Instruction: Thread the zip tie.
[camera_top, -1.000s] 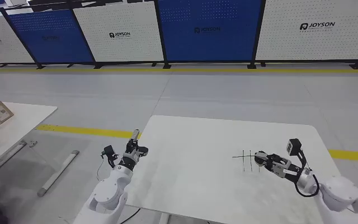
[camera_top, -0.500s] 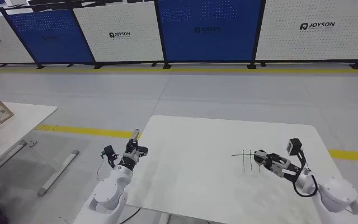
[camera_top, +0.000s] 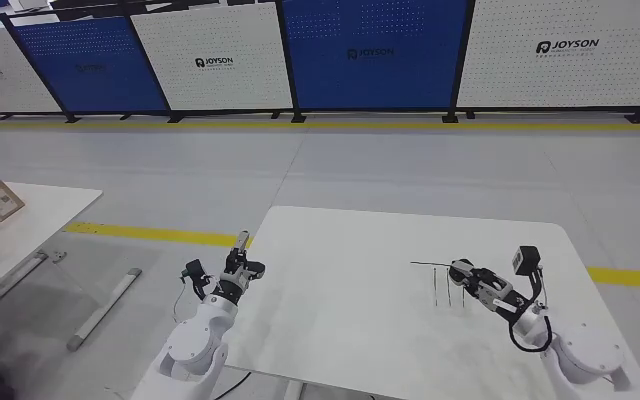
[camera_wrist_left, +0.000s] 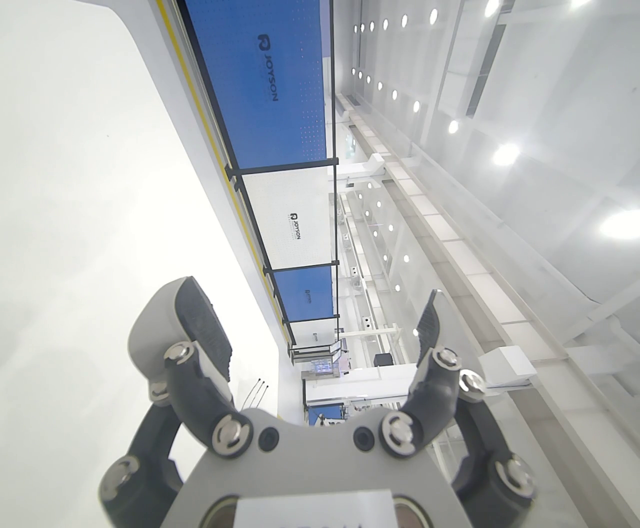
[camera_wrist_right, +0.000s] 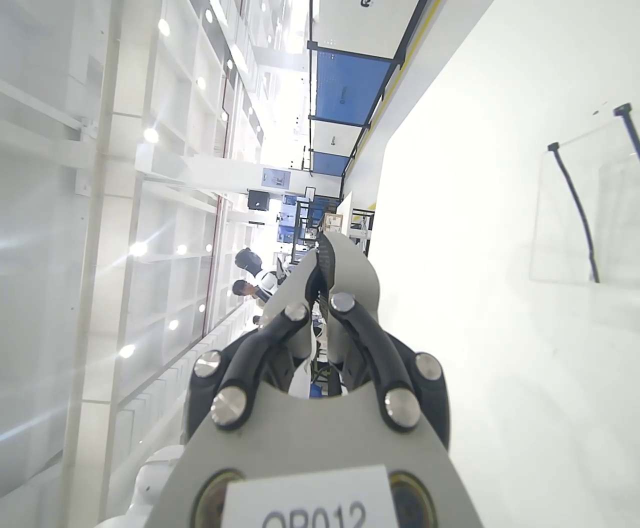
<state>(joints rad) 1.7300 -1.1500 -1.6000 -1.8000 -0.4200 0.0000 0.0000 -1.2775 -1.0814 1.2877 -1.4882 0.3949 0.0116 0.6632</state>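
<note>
A thin black zip tie (camera_top: 430, 265) sticks out leftward from my right gripper (camera_top: 458, 270), which is shut on one end of it well above the white table (camera_top: 350, 300). The right wrist view has that gripper (camera_wrist_right: 324, 245) with its fingers pressed together. Three more black zip ties (camera_top: 443, 287) lie on the table under it, two of them seen closer as one tie (camera_wrist_right: 575, 200) and another (camera_wrist_right: 631, 125). My left gripper (camera_top: 240, 244) sits at the table's left edge, far from the ties. It (camera_wrist_left: 312, 305) stands open with nothing in it.
A clear flat sheet (camera_wrist_right: 560, 250) lies under the loose ties. The table's wide middle is bare white surface. Well beyond its far edge are a yellow floor line (camera_top: 150, 234) and blue and white partition panels (camera_top: 375, 55).
My right gripper has risen and shifted slightly left, carrying the crosswise zip tie off the three others. The left arm has kept still.
</note>
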